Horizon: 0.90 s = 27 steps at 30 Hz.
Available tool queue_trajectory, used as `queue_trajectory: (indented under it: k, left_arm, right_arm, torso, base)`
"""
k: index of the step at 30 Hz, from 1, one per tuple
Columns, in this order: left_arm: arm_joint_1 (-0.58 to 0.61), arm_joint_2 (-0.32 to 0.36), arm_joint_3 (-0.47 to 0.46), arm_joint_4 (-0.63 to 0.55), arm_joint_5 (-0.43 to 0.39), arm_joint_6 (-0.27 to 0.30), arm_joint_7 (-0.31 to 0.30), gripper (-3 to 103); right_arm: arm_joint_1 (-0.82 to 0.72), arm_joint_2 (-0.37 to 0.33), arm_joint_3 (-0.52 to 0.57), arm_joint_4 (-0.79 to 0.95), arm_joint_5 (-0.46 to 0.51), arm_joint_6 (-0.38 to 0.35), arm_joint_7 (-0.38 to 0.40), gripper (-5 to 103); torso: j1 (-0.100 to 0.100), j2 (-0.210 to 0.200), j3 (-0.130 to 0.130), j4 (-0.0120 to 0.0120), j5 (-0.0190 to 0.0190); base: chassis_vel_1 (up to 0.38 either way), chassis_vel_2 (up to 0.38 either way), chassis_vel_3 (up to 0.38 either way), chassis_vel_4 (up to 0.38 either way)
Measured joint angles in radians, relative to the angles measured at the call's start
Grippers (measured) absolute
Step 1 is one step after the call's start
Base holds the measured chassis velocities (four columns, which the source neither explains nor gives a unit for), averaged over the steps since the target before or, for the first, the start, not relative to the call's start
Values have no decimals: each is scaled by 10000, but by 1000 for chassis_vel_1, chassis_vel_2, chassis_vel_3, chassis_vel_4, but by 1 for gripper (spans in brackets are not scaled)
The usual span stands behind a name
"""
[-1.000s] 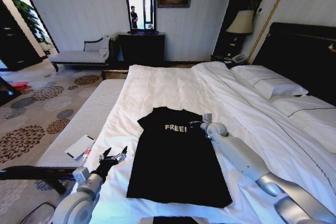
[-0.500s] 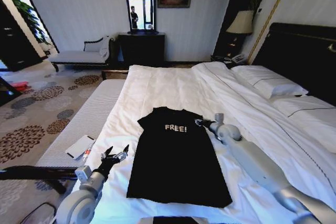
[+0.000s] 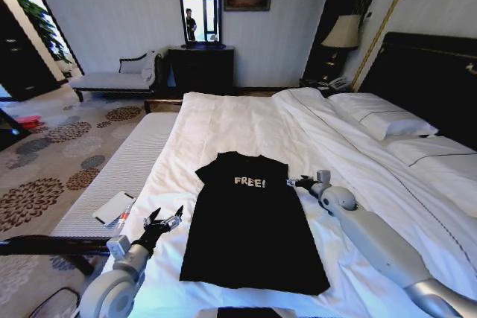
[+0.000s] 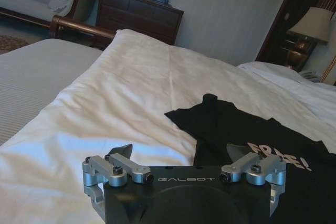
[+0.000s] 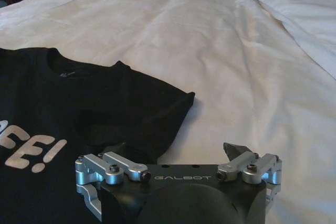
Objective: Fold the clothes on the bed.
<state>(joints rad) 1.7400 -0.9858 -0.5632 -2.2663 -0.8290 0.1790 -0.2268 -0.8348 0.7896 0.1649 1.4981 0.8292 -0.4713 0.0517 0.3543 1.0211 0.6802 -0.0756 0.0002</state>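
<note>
Both end effectors sit with jaws spread, my right one (image 3: 304,182) beside the black T-shirt's (image 3: 250,221) sleeve at frame centre, my left (image 3: 162,223) lower left of it, shirt flat on the bed (image 3: 246,121) for folding.

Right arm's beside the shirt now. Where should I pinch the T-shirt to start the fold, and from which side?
Probably the sleeve hem of the T-shirt nearest the right gripper, coming in from the shirt's right over the bare duvet. That sleeve lies flat with a free edge facing the open fingers, so one finger could slide under it.
</note>
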Motion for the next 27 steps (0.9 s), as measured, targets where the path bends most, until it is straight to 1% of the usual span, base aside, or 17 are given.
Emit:
queue_trajectory:
  k: [3, 7, 13, 17, 20, 25, 26, 27]
  left_arm:
    - [-26, -5, 44, 15, -7, 5, -12, 100]
    - [-41, 0, 50, 48, -20, 8, -12, 100]
    - [-130, 3, 109, 56, -41, 20, -54, 100]
    - [-49, 3, 13, 59, -70, 21, -44, 100]
    - [-58, -3, 20, 71, -77, 20, -40, 100]
    - [-104, -10, 65, 99, -83, 20, -40, 100]
    - [-110, -9, 68, 105, -86, 20, -40, 100]
    - [-118, -8, 72, 117, -93, 20, -40, 100]
  right_arm:
    - [-203, -143, 249, 325, 64, -51, 0, 100]
    - [-289, -264, 285, 505, 36, -90, -22, 100]
    - [9, -236, -59, 53, -53, -58, -35, 100]
    - [33, -203, -134, -58, -31, -49, -43, 101]
    - [-90, -184, -82, 78, -26, -49, -36, 96]
    - [-242, -214, 126, 361, 70, -84, -12, 95]
    - [-292, -246, 183, 444, 93, -100, -10, 94]
    - [-380, -311, 266, 566, 114, -117, -10, 95]
  torso:
    - [1, 0, 0, 2, -1]
    - [0, 0, 0, 0, -4]
    - [0, 0, 1, 4, -2]
    - [1, 0, 2, 2, 0]
    - [0, 0, 1, 2, -1]
    - [0, 0, 1, 2, -2]
    - [0, 0, 2, 3, -1]
    - [0, 0, 1, 2, -1]
  base:
    - [0, 0, 0, 0]
    - [0, 0, 0, 0]
    - [0, 0, 0, 0]
    - [0, 0, 0, 0]
    - [0, 0, 0, 0]
    - [0, 0, 0, 0]
    - [0, 0, 0, 0]
    - [0, 0, 0, 0]
